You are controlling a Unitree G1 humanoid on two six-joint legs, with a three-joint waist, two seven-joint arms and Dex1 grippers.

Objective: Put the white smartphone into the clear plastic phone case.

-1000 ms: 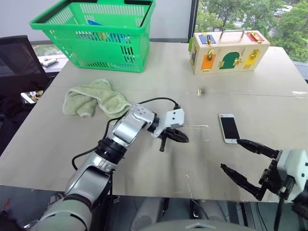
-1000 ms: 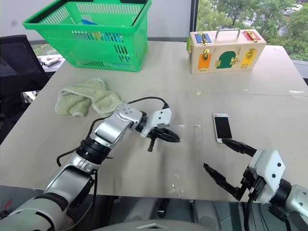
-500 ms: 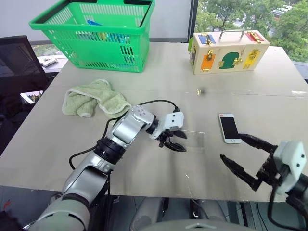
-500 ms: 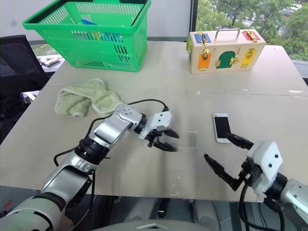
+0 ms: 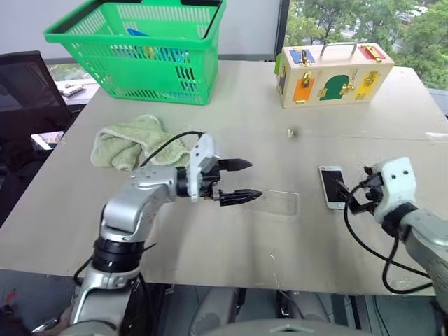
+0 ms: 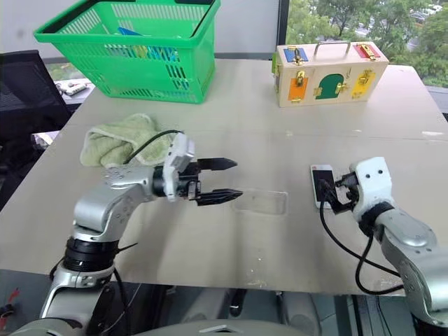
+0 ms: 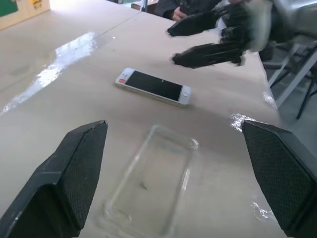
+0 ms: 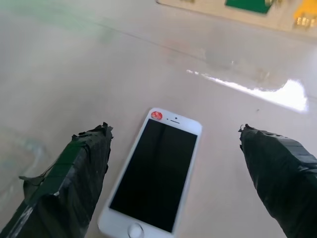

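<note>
Head views: a pale wooden table [image 5: 231,105] carries the white smartphone with a black screen [image 5: 332,186], lying flat and face up towards the robot's right, and the clear plastic phone case [image 5: 274,203], lying flat and empty near the table's middle, well apart from the phone. The left gripper [image 5: 241,180] hangs above the table just beside the case's left end, pointing level towards the right, jaws spread wide and holding nothing. The right gripper [image 6: 334,190] sits at the phone's near end; its jaws are largely hidden behind its white housing here. Farther back stand a green plastic shopping basket [image 5: 140,52] at the left, a wooden latch box with coloured doors [image 5: 334,73] at the right, and a crumpled pale green towel [image 5: 136,143] between basket and left arm. Left wrist view: the two black fingers [image 7: 74,173] stand wide apart with the case [image 7: 151,183] lying on the table between them; beyond it the phone [image 7: 153,86] lies flat, with the right gripper [image 7: 205,39] above its far side. Right wrist view: the jaws are spread wide, one finger [image 8: 69,173] on either side of the phone [image 8: 153,178], which lies face up, untouched.
</note>
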